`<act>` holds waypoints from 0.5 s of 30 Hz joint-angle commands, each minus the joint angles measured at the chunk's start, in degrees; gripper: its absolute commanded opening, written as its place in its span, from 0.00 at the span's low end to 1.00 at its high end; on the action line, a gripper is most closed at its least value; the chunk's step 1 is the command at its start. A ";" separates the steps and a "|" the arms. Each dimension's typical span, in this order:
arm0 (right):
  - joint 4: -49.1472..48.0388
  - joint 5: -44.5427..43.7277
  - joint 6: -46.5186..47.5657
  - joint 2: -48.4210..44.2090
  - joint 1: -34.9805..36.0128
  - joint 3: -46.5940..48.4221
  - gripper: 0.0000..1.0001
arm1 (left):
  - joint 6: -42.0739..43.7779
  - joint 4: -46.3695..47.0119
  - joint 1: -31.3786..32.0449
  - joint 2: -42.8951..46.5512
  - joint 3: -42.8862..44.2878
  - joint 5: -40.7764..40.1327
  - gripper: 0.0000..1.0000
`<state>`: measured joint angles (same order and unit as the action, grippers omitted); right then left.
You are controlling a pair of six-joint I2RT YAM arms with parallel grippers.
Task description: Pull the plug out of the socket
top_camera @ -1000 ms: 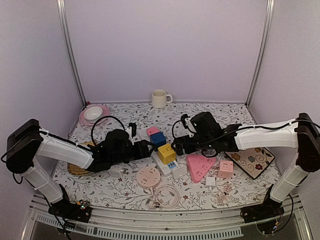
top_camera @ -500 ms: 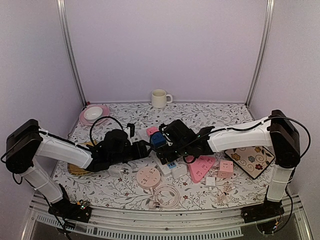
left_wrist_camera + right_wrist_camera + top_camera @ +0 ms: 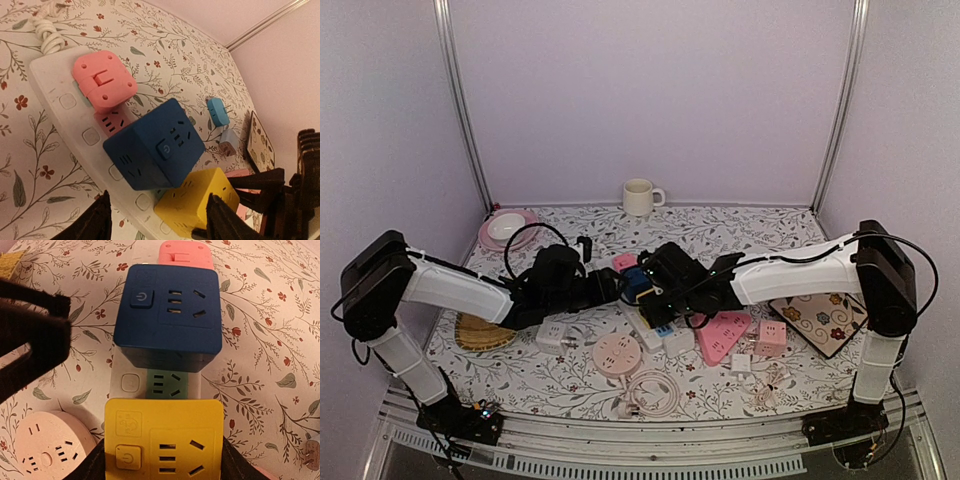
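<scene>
A white power strip point(image 3: 638, 324) lies mid-table with a pink plug point(image 3: 625, 262), a blue cube plug point(image 3: 638, 281) and a yellow cube plug point(image 3: 165, 435) in it. My right gripper point(image 3: 656, 304) sits over the yellow cube. In the right wrist view its fingers point(image 3: 92, 467) press against both sides of the cube, right gripper point(image 3: 164, 467) shut on it. My left gripper point(image 3: 614, 288) is open. In the left wrist view point(image 3: 155, 225) it straddles the strip point(image 3: 55, 85) just before the blue cube point(image 3: 155, 145) and the yellow cube point(image 3: 200, 200).
A round pink socket point(image 3: 617, 353), a white adaptor point(image 3: 553, 335) and a coiled white cable point(image 3: 655, 392) lie in front. A pink triangular socket point(image 3: 720, 330), a small pink cube point(image 3: 771, 337) and a patterned mat point(image 3: 825, 322) lie right. A cup point(image 3: 639, 197) and a pink plate point(image 3: 507, 228) stand behind.
My right arm swung left from the table's right half onto the yellow cube plug and closed round it. My left gripper edged toward the strip beside the blue cube.
</scene>
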<state>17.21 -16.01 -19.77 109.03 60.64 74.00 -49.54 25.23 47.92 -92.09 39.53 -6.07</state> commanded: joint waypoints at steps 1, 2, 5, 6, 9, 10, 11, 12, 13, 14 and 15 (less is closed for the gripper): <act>1.00 -0.69 -0.44 0.53 1.58 2.23 0.51 | 1.40 -2.34 -2.54 -3.23 4.41 1.87 0.65; 0.98 -0.69 -0.64 0.38 1.77 2.21 0.48 | 1.56 -3.28 -2.58 -3.94 5.32 1.66 0.64; 1.23 -0.37 -1.09 -0.10 2.31 2.21 0.39 | 1.96 -5.59 -2.65 -5.64 7.54 0.78 0.64; 1.24 -0.32 -1.18 -0.40 2.60 2.14 0.37 | 2.06 -5.85 -2.64 -5.99 7.80 0.49 0.64; 1.41 -0.34 -1.58 -1.10 3.47 2.12 0.34 | 2.21 -6.21 -2.33 -6.74 7.87 -0.29 0.65; 1.46 -0.40 -1.80 -1.36 3.78 2.04 0.34 | 2.30 -6.39 -2.07 -6.99 7.78 -0.76 0.65; 1.45 -0.49 -1.90 -1.61 3.99 2.03 0.33 | 2.48 -6.68 -1.75 -7.16 7.69 -1.25 0.66; 1.51 -0.37 -2.02 -1.87 4.23 2.01 0.32 | 2.46 -7.02 -1.40 -7.38 7.56 -1.72 0.66; 1.50 -0.39 -2.18 -2.13 4.49 2.02 0.31 | 2.51 -7.26 -1.02 -7.45 7.38 -2.27 0.66; 1.51 -0.37 -2.34 -2.38 4.82 2.01 0.31 | 2.59 -7.30 -0.61 -7.59 7.26 -2.64 0.67; 1.50 -0.36 -2.50 -2.46 5.03 1.95 0.30 | 2.74 -7.47 -0.27 -7.72 7.23 -3.28 0.67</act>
<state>18.72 -16.93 -21.65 109.03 63.81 74.43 -48.01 19.73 46.19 -98.63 46.48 -6.87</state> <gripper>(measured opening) 0.619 0.663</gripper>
